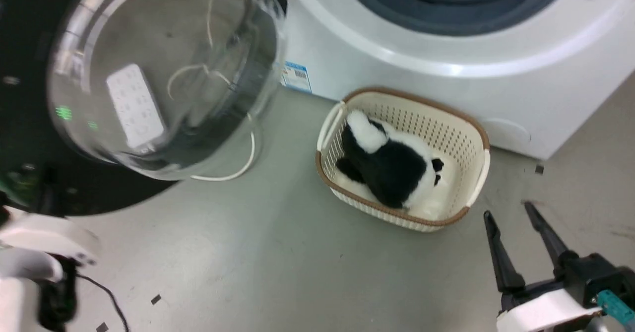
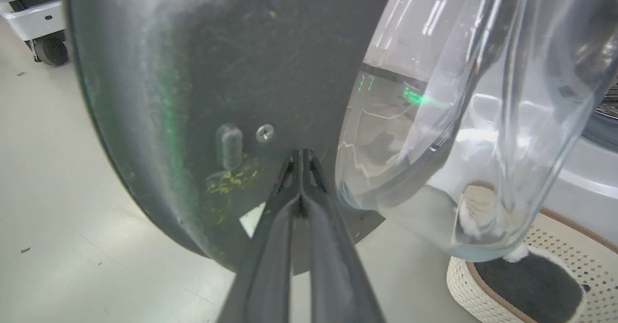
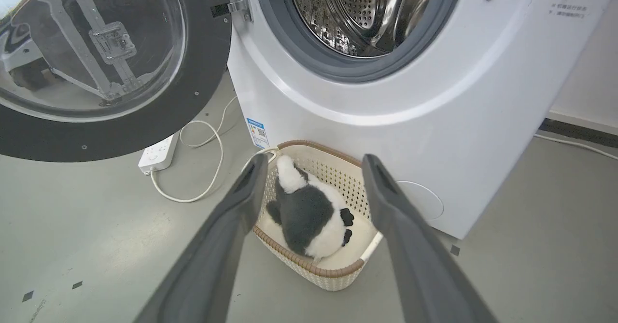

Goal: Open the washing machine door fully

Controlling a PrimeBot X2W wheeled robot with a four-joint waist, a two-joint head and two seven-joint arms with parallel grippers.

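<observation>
I get bright, even light in all three views, with only soft shadows on the grey floor (image 1: 278, 252). In the head view the washing machine door (image 1: 30, 123) smears with motion blur, and its glass bowl (image 1: 163, 74) carries white glare and green glints. The left gripper (image 2: 301, 155) goes soft toward its wrist view's bottom edge. The right wrist view is sharp, though the washing machine (image 3: 386, 120) bows near the edges.

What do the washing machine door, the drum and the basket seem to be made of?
Washing machine door: clear bulging bowl, probably glass, judging by sharp reflections; glossy black ring, likely plastic. Drum: shiny perforated metal, apparently stainless steel. Basket: cream perforated plastic, matte, brown rim.
</observation>
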